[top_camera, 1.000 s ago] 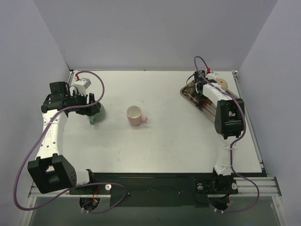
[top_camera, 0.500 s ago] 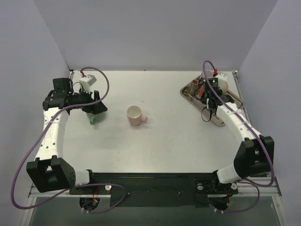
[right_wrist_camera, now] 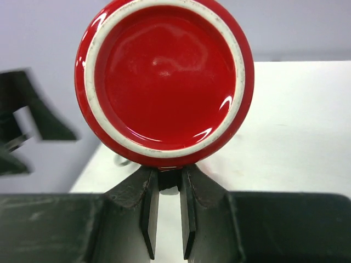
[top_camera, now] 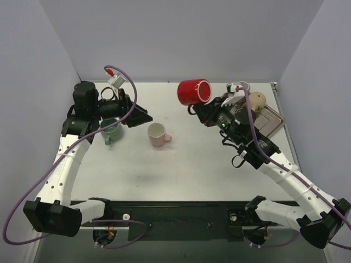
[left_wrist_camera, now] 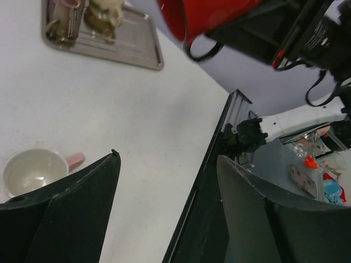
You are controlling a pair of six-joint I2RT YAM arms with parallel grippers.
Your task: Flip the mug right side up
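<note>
The red mug (top_camera: 193, 91) hangs on its side in the air above the table's far middle. My right gripper (top_camera: 196, 110) is shut on its handle from below. In the right wrist view one round end of the red mug (right_wrist_camera: 164, 82), ringed in white, faces the camera just above my right gripper (right_wrist_camera: 169, 178). My left gripper (top_camera: 140, 116) is open and empty, raised to the left of the red mug. The left wrist view shows my left gripper (left_wrist_camera: 167, 156) with its jaws wide apart and the red mug (left_wrist_camera: 208, 13) at the top.
A green mug (top_camera: 111, 131) stands under the left arm. A pink mug (top_camera: 158, 134) stands upright at the table's middle and also shows in the left wrist view (left_wrist_camera: 33, 171). A metal tray (top_camera: 272, 120) with a beige item (top_camera: 258, 99) sits at the far right.
The right arm swung left from the tray and now holds the red mug high over the table. The left gripper rose from the green mug and moved right.
</note>
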